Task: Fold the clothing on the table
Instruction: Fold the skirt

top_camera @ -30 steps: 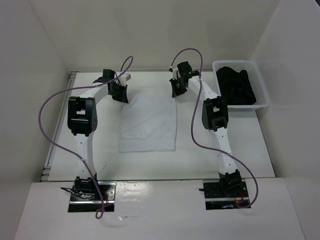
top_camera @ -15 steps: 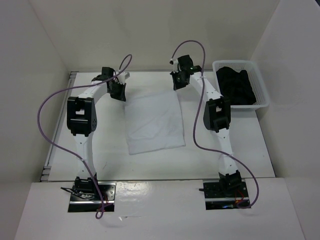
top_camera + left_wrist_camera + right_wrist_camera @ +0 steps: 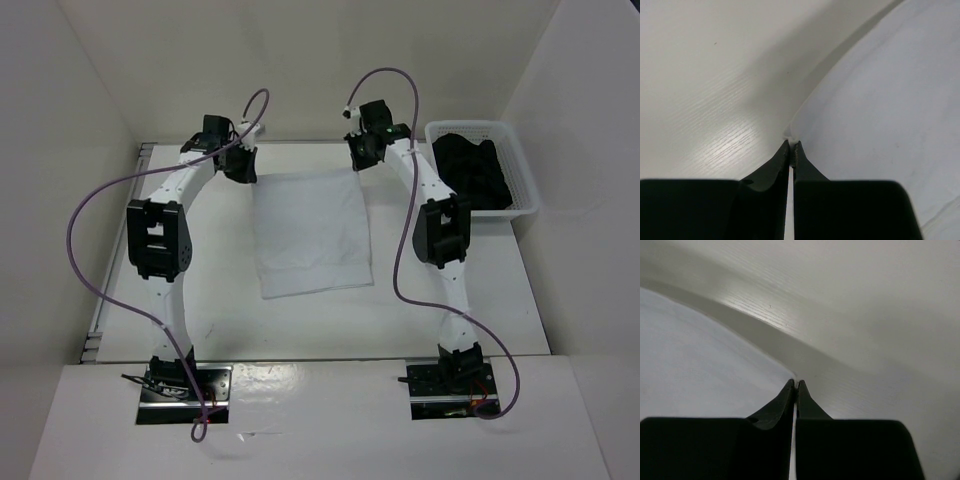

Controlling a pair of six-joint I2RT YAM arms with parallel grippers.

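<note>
We see the clothing (image 3: 312,235) lying near the middle of the table (image 3: 500,290). It is a white rectangle whose long axis runs from the far edge toward the arm bases, skewed a little so that the near hem sits further right than the far one. The left gripper (image 3: 243,168) has its jaws pressed together on the far left corner, and its wrist view shows a sliver of white fabric pinched at the tips. The right gripper (image 3: 360,158) is likewise clamped on the far right corner, where the cloth's edge meets its tips above a band of shadow. Both arms stretch far forward from their bases, elbows raised, wrists bent down at the cloth's far edge, with purple cables (image 3: 90,215) looping beside them. To the right, a white mesh basket (image 3: 530,190) holds a black garment (image 3: 475,175).
</note>
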